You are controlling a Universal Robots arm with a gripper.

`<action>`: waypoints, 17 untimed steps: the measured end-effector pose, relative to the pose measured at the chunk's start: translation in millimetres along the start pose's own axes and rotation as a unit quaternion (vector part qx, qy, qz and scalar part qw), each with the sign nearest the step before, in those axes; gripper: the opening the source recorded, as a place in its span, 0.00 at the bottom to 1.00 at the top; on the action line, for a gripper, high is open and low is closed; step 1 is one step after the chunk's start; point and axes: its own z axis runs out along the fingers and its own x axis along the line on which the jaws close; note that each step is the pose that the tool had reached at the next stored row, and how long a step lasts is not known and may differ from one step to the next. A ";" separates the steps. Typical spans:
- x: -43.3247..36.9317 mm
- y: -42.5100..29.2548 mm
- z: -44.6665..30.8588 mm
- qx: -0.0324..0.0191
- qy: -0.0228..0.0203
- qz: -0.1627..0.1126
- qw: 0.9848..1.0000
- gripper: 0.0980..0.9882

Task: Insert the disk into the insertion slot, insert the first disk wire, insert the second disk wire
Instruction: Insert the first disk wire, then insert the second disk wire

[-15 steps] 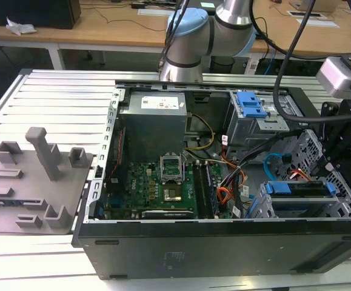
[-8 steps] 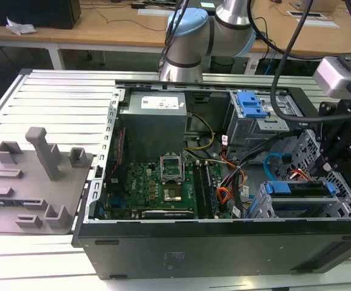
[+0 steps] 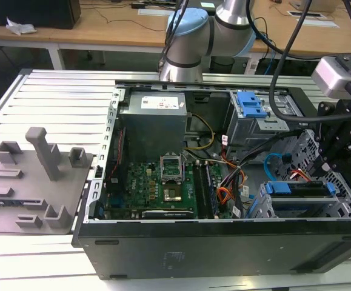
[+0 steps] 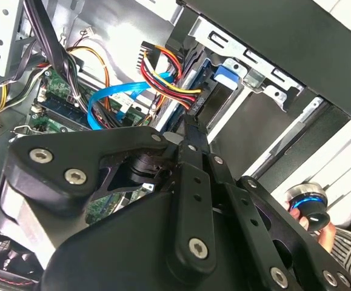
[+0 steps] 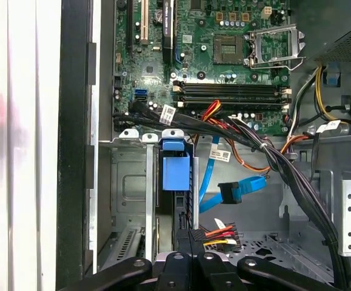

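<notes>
The disk [image 3: 300,188], in its bright blue frame [image 5: 175,172], sits inside the insertion slot [image 3: 320,209] at the case's front corner on the exterior view's right. My gripper [image 5: 190,237] is at the disk's rear edge, with its narrow fingers [image 4: 190,142] together on the end plug of the first disk wire [image 4: 174,85], a red, orange, yellow and black bundle. A spare black plug [image 5: 234,235] on that bundle hangs free beside it. The second disk wire [image 5: 208,174], a light blue cable, loops nearby with its plug [image 5: 230,193] loose.
The motherboard [image 3: 157,185] and power supply [image 3: 154,118] fill the open case. A taller grey cage with a blue latch [image 3: 251,104] stands behind the slot. Thick black cables [image 5: 296,182] cross beside the gripper. A hand [image 4: 311,212] holds a blue-ringed knob. A grey fixture plate [image 3: 30,182] lies outside.
</notes>
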 end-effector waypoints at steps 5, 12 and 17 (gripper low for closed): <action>0.0 0.2 0.0 0.000 0.000 0.000 1.000 0.01; 0.0 0.8 0.0 0.000 0.000 0.000 1.000 0.22; -0.1 0.9 -3.2 0.000 0.000 0.000 1.000 0.22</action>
